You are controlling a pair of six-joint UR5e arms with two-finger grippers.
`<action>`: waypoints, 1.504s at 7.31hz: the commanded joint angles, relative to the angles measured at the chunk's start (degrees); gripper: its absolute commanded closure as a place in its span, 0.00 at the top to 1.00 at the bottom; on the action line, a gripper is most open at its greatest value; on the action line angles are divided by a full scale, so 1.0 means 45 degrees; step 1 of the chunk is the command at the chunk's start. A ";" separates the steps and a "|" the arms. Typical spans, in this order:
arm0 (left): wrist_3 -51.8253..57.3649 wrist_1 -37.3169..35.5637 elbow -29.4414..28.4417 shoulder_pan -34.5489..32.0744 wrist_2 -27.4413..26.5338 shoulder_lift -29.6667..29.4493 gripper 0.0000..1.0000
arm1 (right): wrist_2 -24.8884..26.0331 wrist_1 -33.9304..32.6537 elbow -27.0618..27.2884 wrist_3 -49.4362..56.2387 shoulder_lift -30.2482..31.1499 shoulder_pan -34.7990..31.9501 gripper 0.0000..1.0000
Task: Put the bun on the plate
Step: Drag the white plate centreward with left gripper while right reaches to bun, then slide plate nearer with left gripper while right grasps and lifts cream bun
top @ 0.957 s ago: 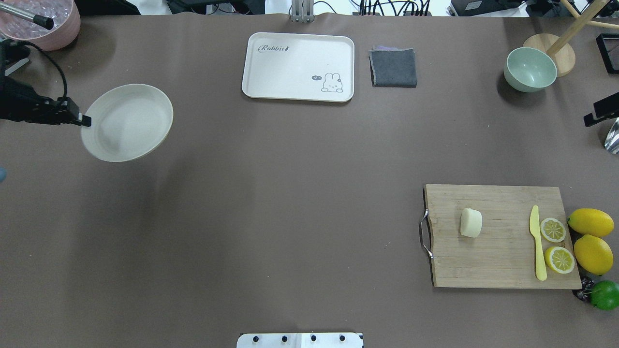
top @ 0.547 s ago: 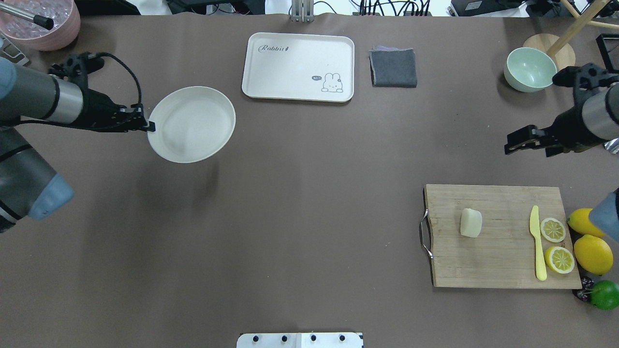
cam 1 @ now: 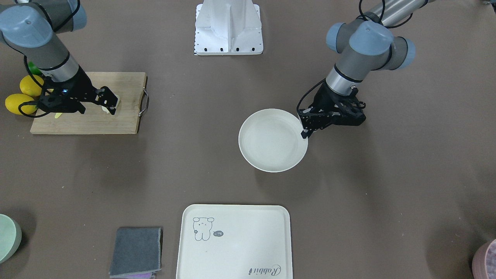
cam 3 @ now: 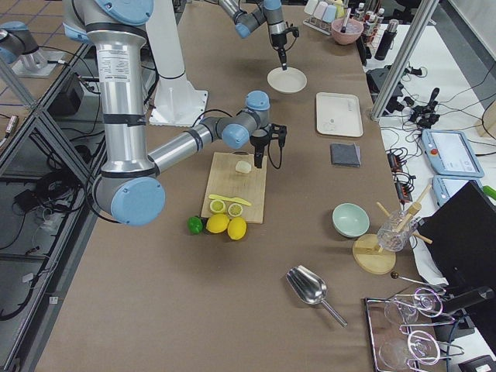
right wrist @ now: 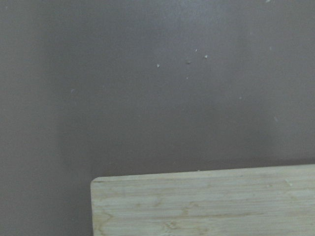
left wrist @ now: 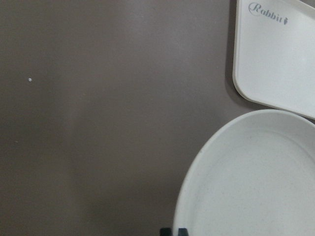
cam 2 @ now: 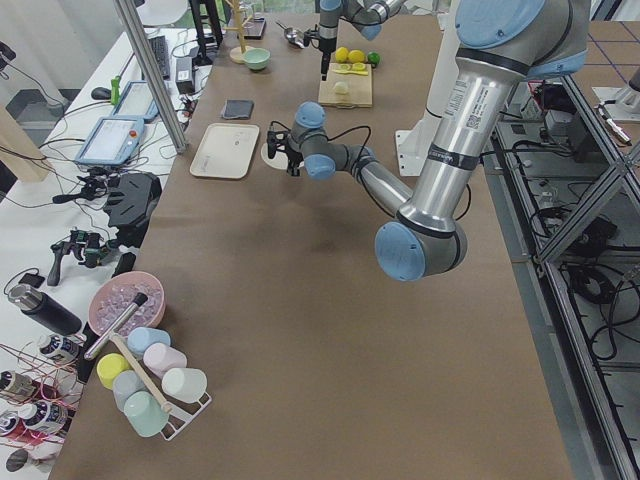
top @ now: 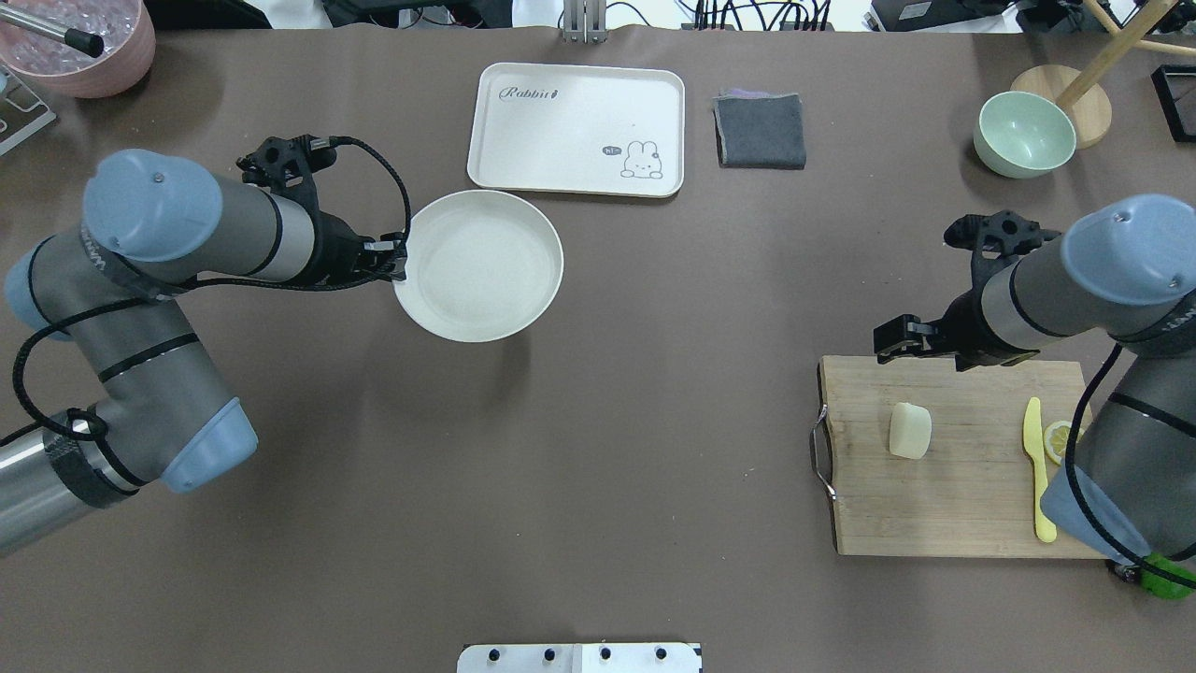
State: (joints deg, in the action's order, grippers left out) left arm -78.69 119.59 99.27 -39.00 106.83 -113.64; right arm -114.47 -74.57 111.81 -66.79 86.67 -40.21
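Observation:
My left gripper is shut on the left rim of the round off-white plate and holds it just above the table, in front of the tray. The left wrist view shows the plate filling its lower right. The pale cream bun lies on the wooden cutting board at the right. Over the board's far edge hovers my right gripper, open and empty, a little beyond the bun. In the front-facing view the right gripper partly covers the bun.
On the board lie a yellow knife and lemon slices, with whole lemons and a lime beside it. At the far side sit a cream tray, a grey cloth and a green bowl.
My left arm has carried the plate rightward, from the table's left edge to just in front of the tray. My right arm has come in from the right edge to the board's far edge.

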 commanded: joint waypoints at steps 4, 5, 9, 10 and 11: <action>-0.0735 -0.1770 0.0986 0.1594 -0.1745 -0.0684 0.00 | 0.0634 0.2192 -0.0082 -0.1250 0.1714 0.1473 1.00; -0.0909 -0.1770 0.1025 0.1673 -0.1786 -0.0723 0.00 | 0.0672 0.2197 -0.0217 -0.1464 0.1698 0.1629 1.00; -0.0970 -0.1770 0.1103 0.2299 -0.2528 -0.0646 0.00 | 0.1357 0.2197 -0.0006 -0.2384 0.1522 0.2060 0.06; -0.1028 -0.1770 0.1123 0.2337 -0.2567 -0.0626 0.00 | 0.1279 0.2197 0.0228 -0.2384 0.1522 0.2021 0.01; -0.1299 -0.1770 0.1123 0.2705 -0.3012 -0.0625 0.00 | 0.1259 0.2197 0.0289 -0.2384 0.1503 0.2002 0.00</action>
State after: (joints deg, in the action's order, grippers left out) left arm -83.53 111.62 104.26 -28.16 94.88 -116.52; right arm -108.64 -64.69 112.45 -77.48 93.51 -31.09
